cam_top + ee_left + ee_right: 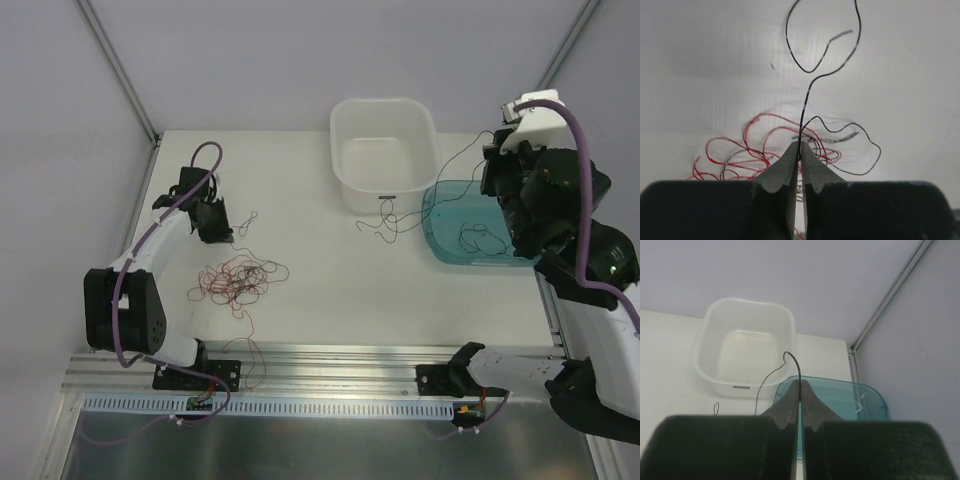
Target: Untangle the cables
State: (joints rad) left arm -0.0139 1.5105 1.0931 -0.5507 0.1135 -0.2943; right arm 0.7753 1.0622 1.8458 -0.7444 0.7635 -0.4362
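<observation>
A loose tangle of thin red cables (238,280) with some black strands lies on the white table left of centre. My left gripper (213,222) is just behind it, low over the table, shut on a black cable (812,82) that curls away from its tips; the red cables (762,115) lie under and beyond the left gripper (800,145). My right gripper (497,150) is raised at the far right over the teal tray (445,250), shut on another black cable (440,170) that hangs toward the table. In the right wrist view that black cable (798,367) arcs out of the right gripper (800,382).
A white tub (345,180) stands at the back centre, with the teal tray to its right holding a coiled black strand (478,238). A grey rail (330,360) runs along the near edge. Side walls close in on the left and right.
</observation>
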